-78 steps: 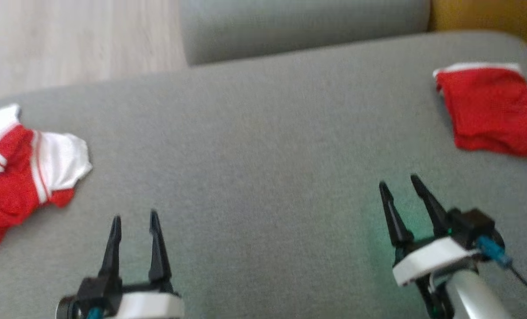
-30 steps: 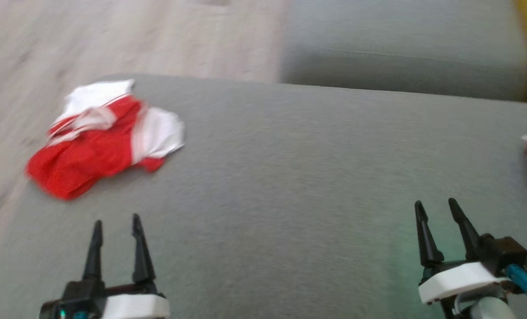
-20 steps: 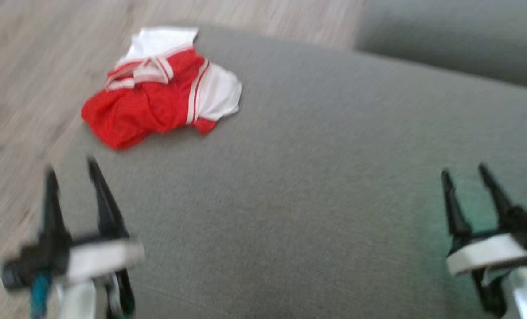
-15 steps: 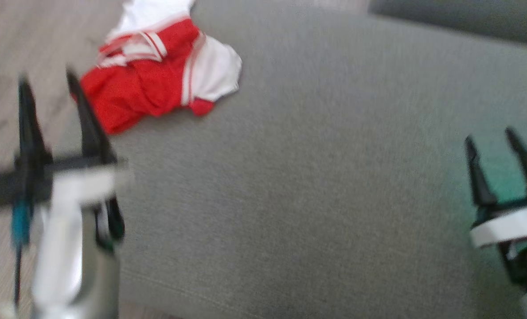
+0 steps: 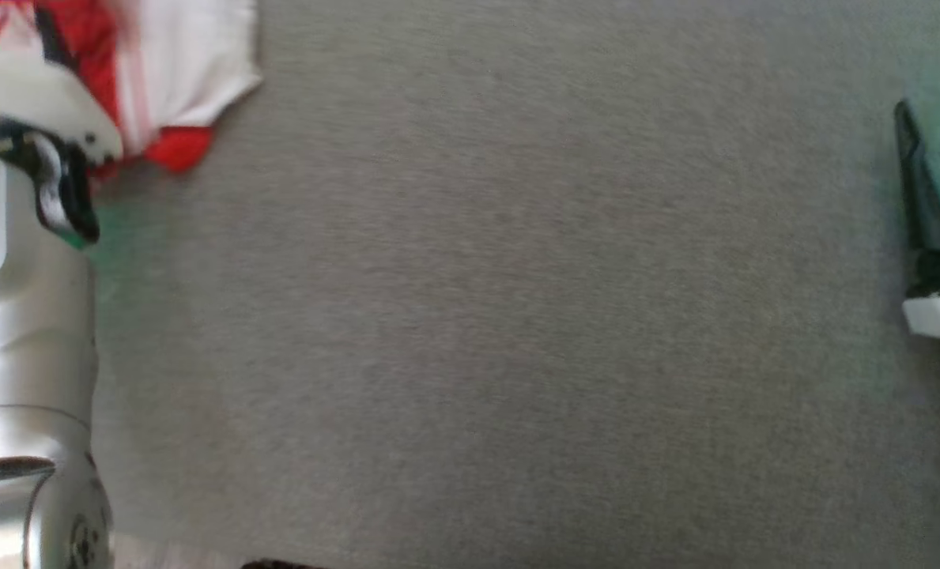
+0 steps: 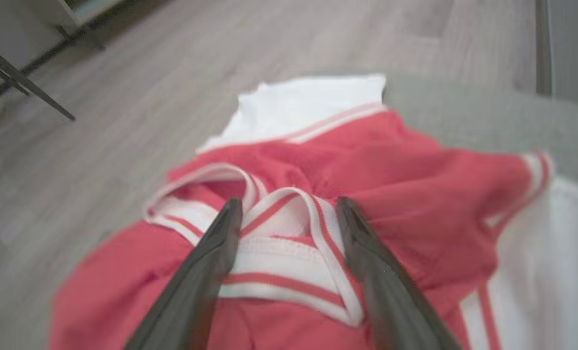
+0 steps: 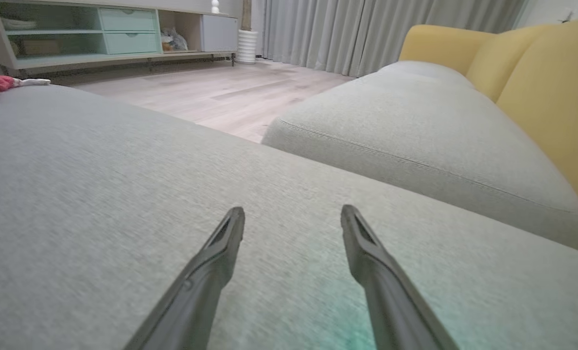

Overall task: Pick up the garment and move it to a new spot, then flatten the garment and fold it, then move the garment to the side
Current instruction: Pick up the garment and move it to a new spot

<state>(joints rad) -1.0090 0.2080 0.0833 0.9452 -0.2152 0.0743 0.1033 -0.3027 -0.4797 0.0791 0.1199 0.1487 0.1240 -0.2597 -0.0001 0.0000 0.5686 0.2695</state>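
Wide-spread left gripper [image 6: 289, 201] hovers over crumpled, white-ribbed red garment [image 6: 415, 194] on woven grey cushion [image 5: 517, 276].

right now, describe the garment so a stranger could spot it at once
On the big grey cushion, look to the edge by the wooden floor. A crumpled garment lies there before the open left gripper. Its red body, white sleeves and striped collar stand out from the plain grey.
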